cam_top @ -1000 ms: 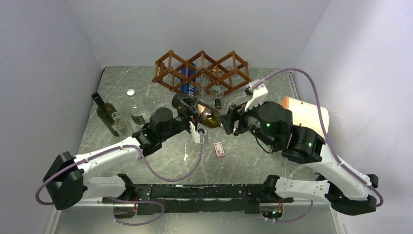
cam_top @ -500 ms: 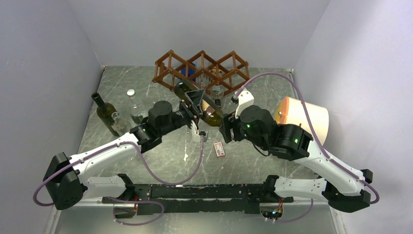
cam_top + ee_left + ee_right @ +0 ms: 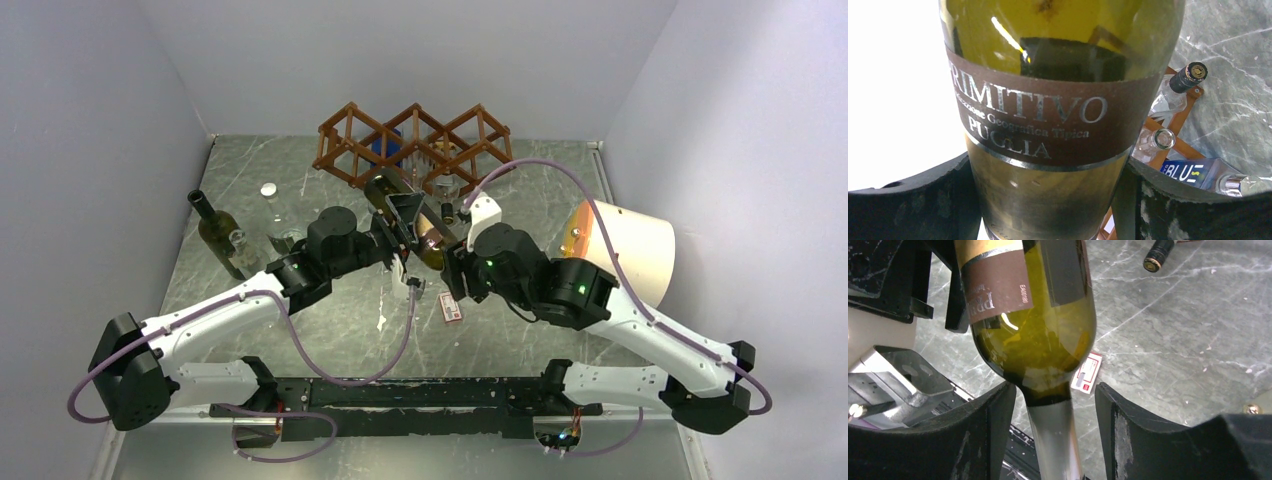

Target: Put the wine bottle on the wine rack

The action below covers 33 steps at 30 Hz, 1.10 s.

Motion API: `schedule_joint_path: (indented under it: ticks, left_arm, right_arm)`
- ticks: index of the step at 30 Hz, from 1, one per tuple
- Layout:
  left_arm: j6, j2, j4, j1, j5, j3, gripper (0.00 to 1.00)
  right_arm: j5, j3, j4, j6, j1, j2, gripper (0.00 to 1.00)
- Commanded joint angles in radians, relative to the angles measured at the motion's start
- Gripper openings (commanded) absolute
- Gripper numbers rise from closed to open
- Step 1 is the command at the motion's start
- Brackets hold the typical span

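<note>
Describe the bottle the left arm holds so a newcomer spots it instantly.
Find the reddish-brown wine rack at the back of the table. Just in front of it, the left tool grips the wine bottle. It alone is in an arm's grip: olive-green glass with a brown band reading PRIMITIVO PUGLIA.

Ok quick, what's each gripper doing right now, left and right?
Left gripper: closed on the wine bottle, gripping its body.
Right gripper: open, fingers either side of the bottle's neck, not touching it.

Robot lab cell, bare grey walls, marbled table
</note>
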Motion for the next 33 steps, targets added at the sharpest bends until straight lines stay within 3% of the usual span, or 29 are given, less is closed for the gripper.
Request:
schedule_joint_path:
  ticks: [1,14,18,20,22,26,28,33]
  left_arm:
    - [0.015,-0.044,0.09,0.006,0.05,0.044,0.07]
    - [-0.005,-0.07,0.069,0.006,0.02,0.058,0.07]
    - [-0.012,-0.064,0.052,0.006,0.007,0.07,0.07]
    - [-0.023,-0.063,0.039,0.006,0.008,0.078,0.07]
    - [-0.028,-0.064,0.047,0.006,0.009,0.075,0.17]
    - [-0.013,-0.071,0.175,0.006,0.014,0.007,0.59]
    - [-0.012,-0.063,0.214,0.005,0.01,-0.008,0.99]
    - [0.014,-0.039,0.202,0.006,-0.002,0.002,0.97]
  right_arm:
    - [-0.038,-0.028,0.068,-0.018,0.0,0.026,0.61]
    - [-0.039,-0.061,0.08,0.029,0.001,0.084,0.47]
    - [-0.018,-0.05,0.056,0.051,0.001,0.095,0.26]
    - [-0.002,-0.043,0.049,0.057,0.001,0.099,0.11]
    - [0.02,-0.037,0.046,0.059,0.001,0.103,0.0]
    - [0.098,-0.018,0.053,0.078,0.0,0.105,0.0]
    - [0.145,-0.007,0.069,0.087,0.001,0.105,0.0]
    - [0.266,0.035,0.124,0.114,0.0,0.104,0.0]
